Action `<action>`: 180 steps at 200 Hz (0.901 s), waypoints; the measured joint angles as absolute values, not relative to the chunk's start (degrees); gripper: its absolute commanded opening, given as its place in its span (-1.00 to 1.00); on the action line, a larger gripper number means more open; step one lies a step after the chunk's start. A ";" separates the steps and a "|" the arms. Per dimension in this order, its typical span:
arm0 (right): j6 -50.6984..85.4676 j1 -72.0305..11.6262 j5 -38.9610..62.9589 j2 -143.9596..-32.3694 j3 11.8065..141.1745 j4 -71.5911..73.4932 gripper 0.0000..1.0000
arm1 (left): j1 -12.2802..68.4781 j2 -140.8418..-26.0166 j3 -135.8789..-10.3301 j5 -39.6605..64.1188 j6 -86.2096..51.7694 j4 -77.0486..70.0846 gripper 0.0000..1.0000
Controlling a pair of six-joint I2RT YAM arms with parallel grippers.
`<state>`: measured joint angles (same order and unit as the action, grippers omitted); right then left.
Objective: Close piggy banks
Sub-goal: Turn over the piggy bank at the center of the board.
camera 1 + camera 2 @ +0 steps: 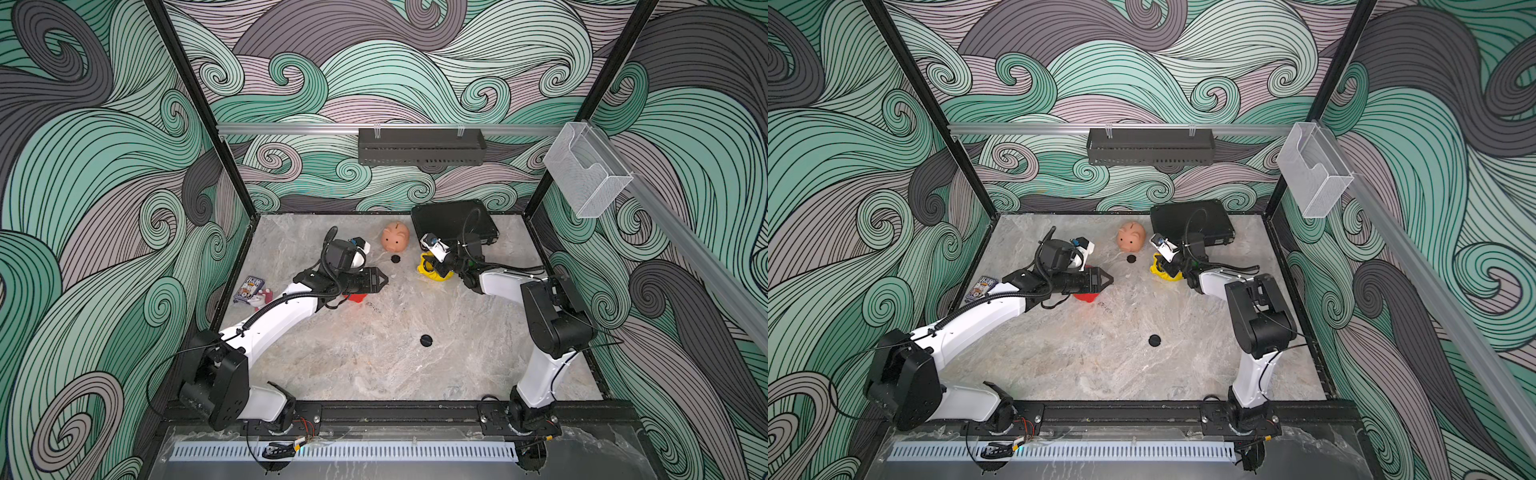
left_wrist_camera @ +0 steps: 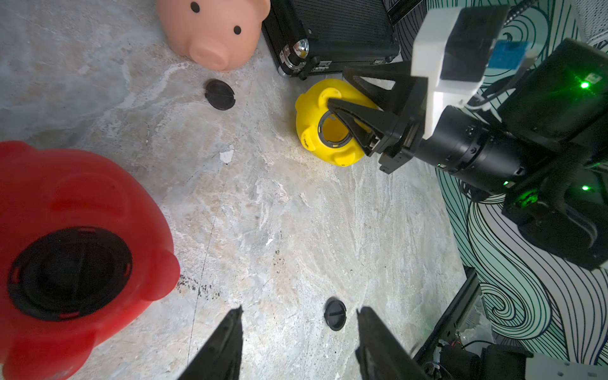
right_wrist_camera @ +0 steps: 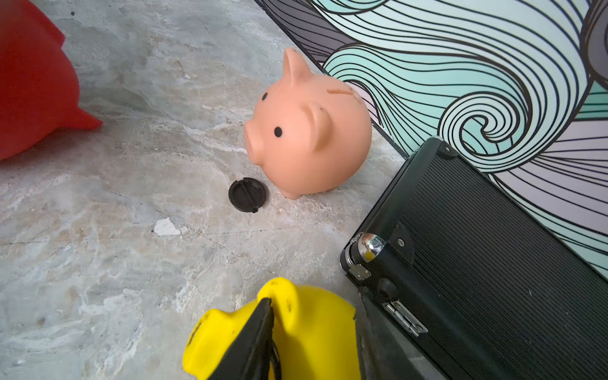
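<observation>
— Marble tabletop (image 1: 374, 365), swirl-patterned walls around it. Where are the pigs?

— Peach pig (image 1: 395, 237) stands upright near the far edge, just beside the black case (image 1: 453, 220) in the far right corner. A black plug (image 1: 395, 259) lies just in front of it; another plug (image 1: 426, 340) sits mid-table.

— And the yellow pig (image 2: 324, 128)?

— On its side next to the case, belly hole unplugged. The right gripper (image 2: 342, 95) has clamped it: one finger inside the hole, the other outside the body.

— Left gripper (image 2: 299, 332)?

— Jaws apart, holding nothing, above the red pig (image 2: 65, 237), which lies belly-up toward the left edge with its plug fitted.
</observation>
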<state>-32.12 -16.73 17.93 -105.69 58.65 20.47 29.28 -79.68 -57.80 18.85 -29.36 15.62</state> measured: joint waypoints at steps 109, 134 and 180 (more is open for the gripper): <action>-21.52 -14.26 16.47 -105.25 65.98 3.64 -0.15 | 29.28 -80.49 -56.84 20.40 -29.34 15.46 0.12; -19.92 -13.85 16.49 -105.65 68.01 -0.34 -0.15 | 29.28 -80.49 -56.84 20.58 -29.04 15.46 0.11; -17.21 -13.30 16.49 -108.27 73.76 -7.40 -0.15 | 29.28 -81.80 -56.88 20.88 -28.88 15.38 0.11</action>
